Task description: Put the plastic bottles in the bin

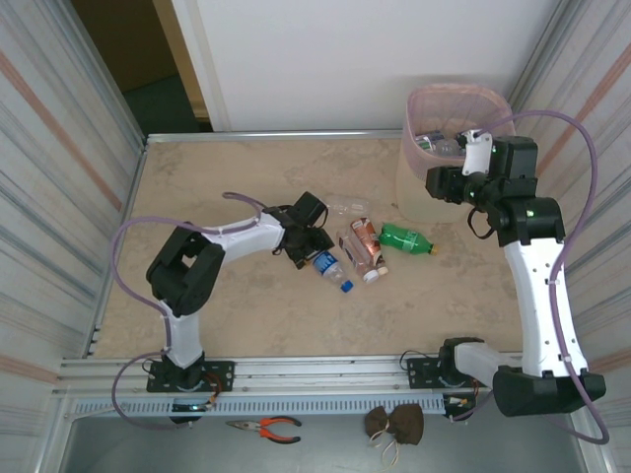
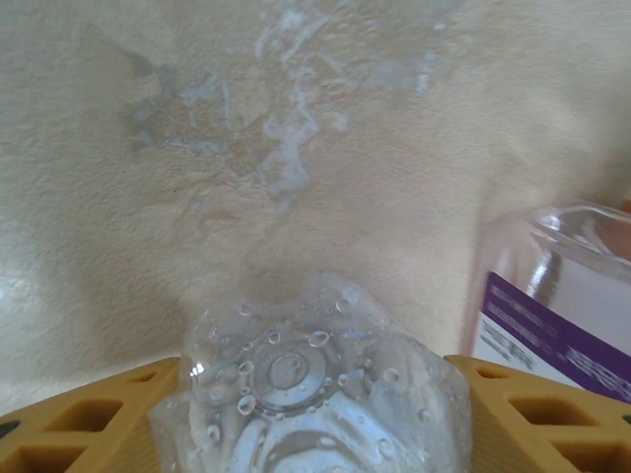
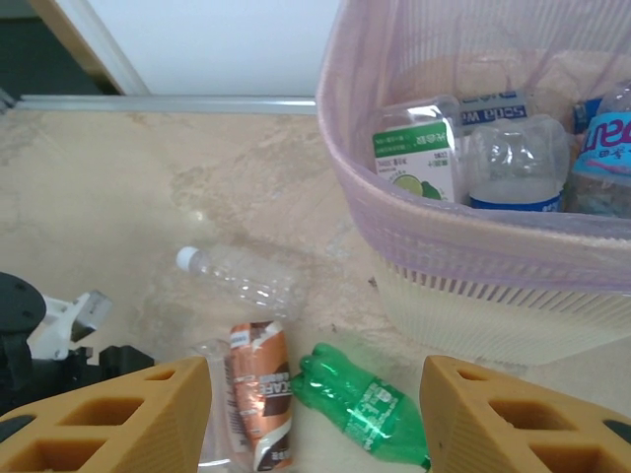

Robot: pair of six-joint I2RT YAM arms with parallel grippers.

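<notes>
Overhead view of a beige table (image 1: 246, 325) with two robot arms bolted at its near edge. The bin (image 1: 454, 91), lined with a pink bag, stood in the table's far right corner and already had several bottles inside it (image 3: 463, 158).

Five more bottles lay loose near the middle of the table:
- a blue-capped bottle (image 1: 332, 268);
- a purple-labelled bottle (image 2: 552, 315) just beside it;
- a brown-labelled bottle (image 1: 367, 243);
- a green bottle (image 1: 406, 239), the one nearest the bin;
- a clear white-capped bottle (image 3: 237, 276), a little nearer the far edge.

The left gripper (image 2: 314, 424) was down at the table's middle, with the blue-capped bottle's dimpled base between its yellow fingers (image 2: 89, 424). The bottle's walls filled the gap from one finger to the other. Whether the fingers had it clamped could not be told.

The right gripper (image 3: 315, 384) hung raised beside the bin, its jaws apart and holding nothing, above the green bottle.

The step in hand looked to be the left arm's pick of the blue-capped bottle. It needed a squeeze firm enough to hold the thin, crushable plastic without the bottle slipping out. Then would come a lift clear of the purple-labelled neighbour. A long carry toward the far right corner would follow, high enough to clear the bin's tall rim. The right arm stood near that path and would likely have to give way. It could instead go down for the green bottle, which lay closest to it.
</notes>
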